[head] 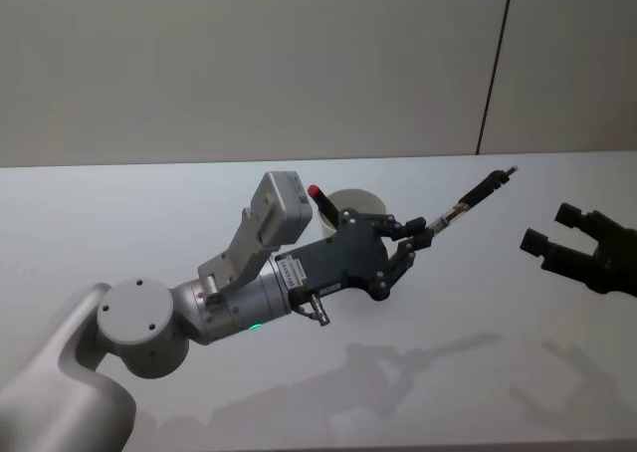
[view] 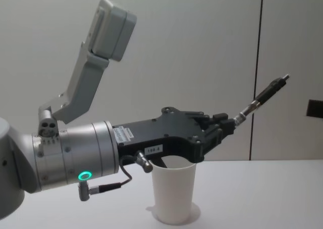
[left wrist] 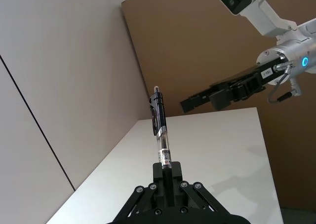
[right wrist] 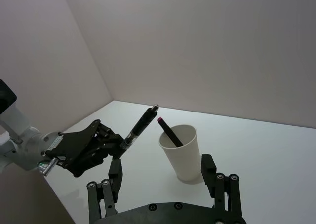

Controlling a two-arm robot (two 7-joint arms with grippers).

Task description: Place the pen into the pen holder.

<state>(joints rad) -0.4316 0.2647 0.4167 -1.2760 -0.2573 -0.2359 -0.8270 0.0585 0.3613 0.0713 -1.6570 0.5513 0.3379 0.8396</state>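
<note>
So closest in you've got the left arm's fat silver wrist, and out past it the left gripper [view: 229, 124] is clamped on the very end of the pen [view: 262, 100], with nearly the whole barrel sticking out free. The pen is up in the air, off to the right of the pen holder [view: 173, 193] and higher than its rim, not touching it. The white cup sits on the table [head: 149, 223] behind the gripper body, and there's already a red-capped pen [right wrist: 169, 132] leaning inside. Farther right the right gripper [head: 549, 227] hangs with its fingers spread and nothing in them, well apart from everything. What I'd worry about: that's a skinny pinch on one end, so the pen could pivot or slide out once the wrist swings it around. The cup also looks light, so a nudge on the rim or on the pen already inside could tip it over. The free end points away from the cup too, so it'll take a big reorient to go in. Long axis runs diagonally, up and out to the robot's right, clicker-and-clip end leading, and the end in the fingers is hidden.
</note>
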